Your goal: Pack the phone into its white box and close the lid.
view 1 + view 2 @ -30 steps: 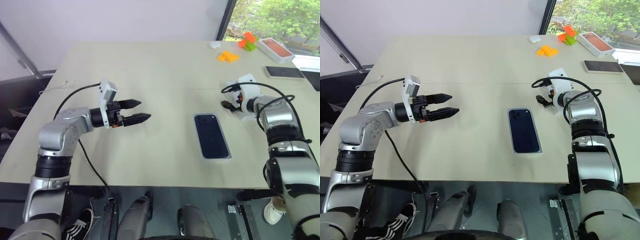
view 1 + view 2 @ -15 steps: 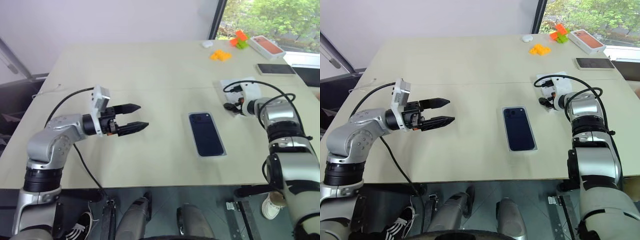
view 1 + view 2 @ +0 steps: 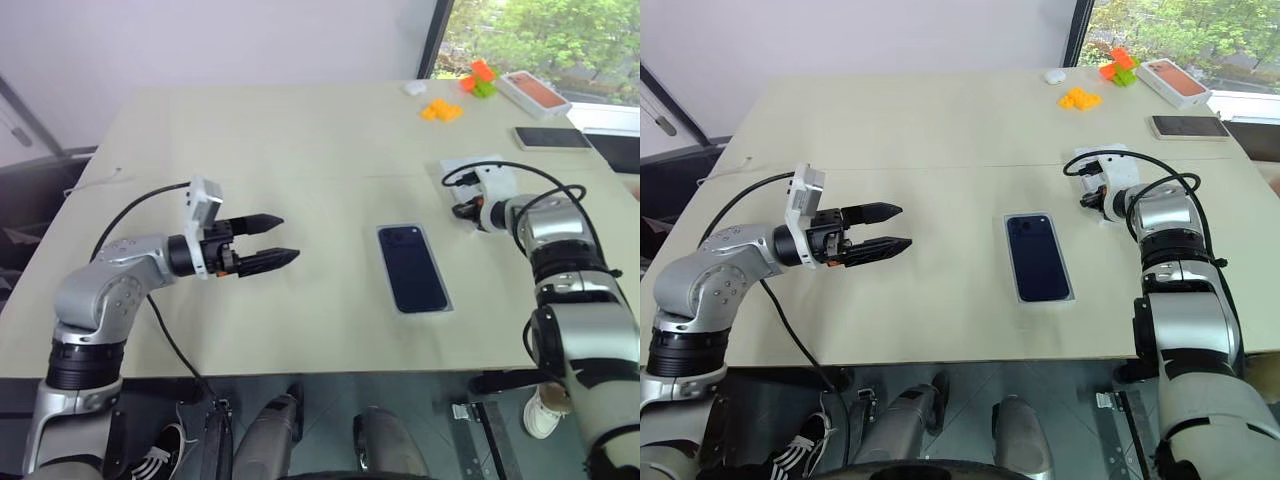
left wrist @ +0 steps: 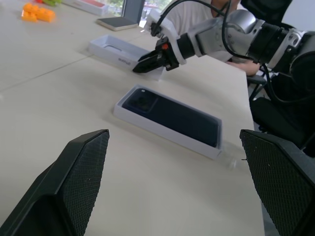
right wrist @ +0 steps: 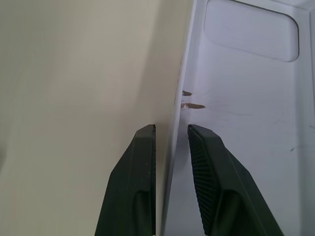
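lid pick-up is the step in hand, as we read it. the phone (image 3: 411, 267) already lies in the white box (image 4: 157, 130), back up, camera bump at the far end, near the middle of the table (image 3: 300, 130).

the lid (image 3: 465, 167) lies hollow side up to the right of the box and a little further back, apart from it. the right gripper (image 5: 171, 129) points down at it. its two black fingers straddle the lid's near side wall, one outside and one inside the hollow. they stand narrow, not yet closed on that thin wall. the lid rests flat on the table, not yet lifted.

the left gripper (image 3: 288, 237) hangs above the table well left of the box, fingers spread wide, holding nothing.

we judge that the next move calls for a firm hold on the thin rim, then a lift, a turn to bring the hollow side down, and a square set-down over the box. the wall is thin and smooth, so the lid may swing or slip in the pinch.

the phone looks dark navy and glossy, and it fills the box almost to the white rim.
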Motion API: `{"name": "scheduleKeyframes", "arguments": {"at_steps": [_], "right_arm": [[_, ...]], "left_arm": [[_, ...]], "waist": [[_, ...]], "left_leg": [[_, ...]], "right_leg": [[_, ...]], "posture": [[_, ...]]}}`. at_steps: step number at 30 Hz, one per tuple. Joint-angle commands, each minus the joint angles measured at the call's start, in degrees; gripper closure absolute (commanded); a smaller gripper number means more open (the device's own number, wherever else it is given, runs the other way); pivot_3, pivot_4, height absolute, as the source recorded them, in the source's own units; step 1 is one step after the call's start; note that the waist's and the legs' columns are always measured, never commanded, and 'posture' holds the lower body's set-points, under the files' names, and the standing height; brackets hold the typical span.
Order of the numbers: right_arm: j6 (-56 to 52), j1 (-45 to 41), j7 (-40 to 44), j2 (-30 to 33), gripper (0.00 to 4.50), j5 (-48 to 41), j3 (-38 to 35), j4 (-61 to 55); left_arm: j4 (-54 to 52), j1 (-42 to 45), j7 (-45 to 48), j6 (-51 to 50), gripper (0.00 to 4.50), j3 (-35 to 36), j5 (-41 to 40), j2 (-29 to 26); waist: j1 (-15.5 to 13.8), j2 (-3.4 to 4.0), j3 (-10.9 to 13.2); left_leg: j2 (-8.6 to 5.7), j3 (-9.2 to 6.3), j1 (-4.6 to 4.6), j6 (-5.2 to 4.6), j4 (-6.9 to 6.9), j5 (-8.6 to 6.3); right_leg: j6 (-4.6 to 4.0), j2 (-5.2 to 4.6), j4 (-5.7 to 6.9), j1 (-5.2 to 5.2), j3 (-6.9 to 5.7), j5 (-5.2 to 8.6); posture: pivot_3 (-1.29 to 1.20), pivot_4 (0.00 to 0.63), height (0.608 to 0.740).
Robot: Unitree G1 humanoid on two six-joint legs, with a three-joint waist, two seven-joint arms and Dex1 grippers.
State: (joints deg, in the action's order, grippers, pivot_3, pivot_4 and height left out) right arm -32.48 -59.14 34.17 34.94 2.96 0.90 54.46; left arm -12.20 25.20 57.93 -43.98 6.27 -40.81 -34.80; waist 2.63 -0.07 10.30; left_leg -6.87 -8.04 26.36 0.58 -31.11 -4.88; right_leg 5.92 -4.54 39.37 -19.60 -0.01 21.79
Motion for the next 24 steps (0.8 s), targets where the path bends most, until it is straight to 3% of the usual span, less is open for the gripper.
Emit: {"name": "scheduleKeyframes", "arguments": {"at_steps": [1, 15, 19, 24], "right_arm": [[1.71, -3.56, 0.47, 0.94, 3.41, 1.02, 0.59, 1.56], [5.73, -8.16, 0.55, -0.54, 3.41, 4.56, 4.00, 11.36], [6.47, -7.75, 1.34, -0.43, 4.44, 5.44, 4.67, 12.65], [7.06, -9.43, 1.33, -0.43, 4.44, 4.04, 2.67, 11.49]], "left_arm": [[-2.28, -0.21, -1.03, 0.07, 0.00, 0.34, -1.61, 0.40], [-5.27, -2.38, -5.02, -0.33, 0.00, -0.52, -2.33, 1.51], [-5.72, -2.50, -5.82, -0.46, 0.00, -0.50, -2.50, 1.54], [-4.95, -2.19, -6.58, -1.06, 0.00, -0.29, -2.82, 1.32]], "waist": [[-0.02, 0.00, 0.00], [-0.07, 0.01, 0.00], [-0.11, 0.01, 0.00], [-0.08, 0.01, 0.00]], "left_leg": [[0.01, 0.00, 0.00, 0.00, 0.00, 0.00], [0.01, 0.00, -0.01, 0.01, -0.01, 0.01], [0.01, 0.00, -0.01, 0.02, -0.01, 0.01], [0.01, 0.00, -0.02, 0.02, -0.01, 0.01]], "right_leg": [[0.00, 0.01, 0.00, 0.00, 0.00, 0.00], [0.00, 0.02, 0.03, 0.00, 0.01, 0.00], [0.00, 0.02, 0.03, 0.01, 0.02, 0.00], [0.00, 0.02, 0.04, 0.01, 0.02, 0.00]], "posture": [[0.00, 0.150, 0.740], [0.00, 0.150, 0.740], [0.00, 0.150, 0.740], [0.00, 0.150, 0.740]]}}
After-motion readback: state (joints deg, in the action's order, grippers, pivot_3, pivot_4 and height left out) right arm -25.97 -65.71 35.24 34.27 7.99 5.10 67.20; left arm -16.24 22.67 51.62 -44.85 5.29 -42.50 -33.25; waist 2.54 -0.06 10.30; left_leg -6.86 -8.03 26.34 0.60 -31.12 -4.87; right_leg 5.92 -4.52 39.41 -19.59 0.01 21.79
